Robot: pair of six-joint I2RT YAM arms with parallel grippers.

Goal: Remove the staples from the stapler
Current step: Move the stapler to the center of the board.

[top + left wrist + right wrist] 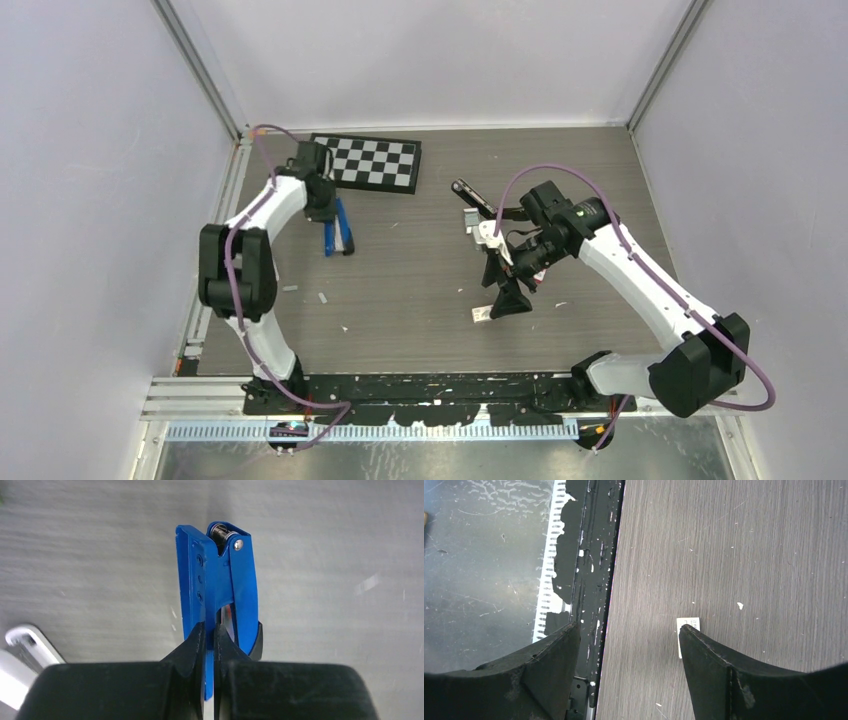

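The blue stapler (339, 229) is held up over the left of the table, just below the checkerboard. In the left wrist view the stapler (220, 575) points away, with its hinge pin at the far end. My left gripper (210, 628) is shut on a thin blue plate of the stapler, and it sits over the stapler's far end (325, 212). My right gripper (505, 292) hangs open over the middle of the table with nothing between its fingers (628, 628). The staples are hidden in every view.
A checkerboard card (372, 162) lies at the back. A black bar-shaped object (472, 196) with a small grey piece sits right of centre. A white paper slip (688, 624) lies under my right fingertip. Small pale bits (322, 297) dot the table's left. The black front rail (589, 555) edges the table.
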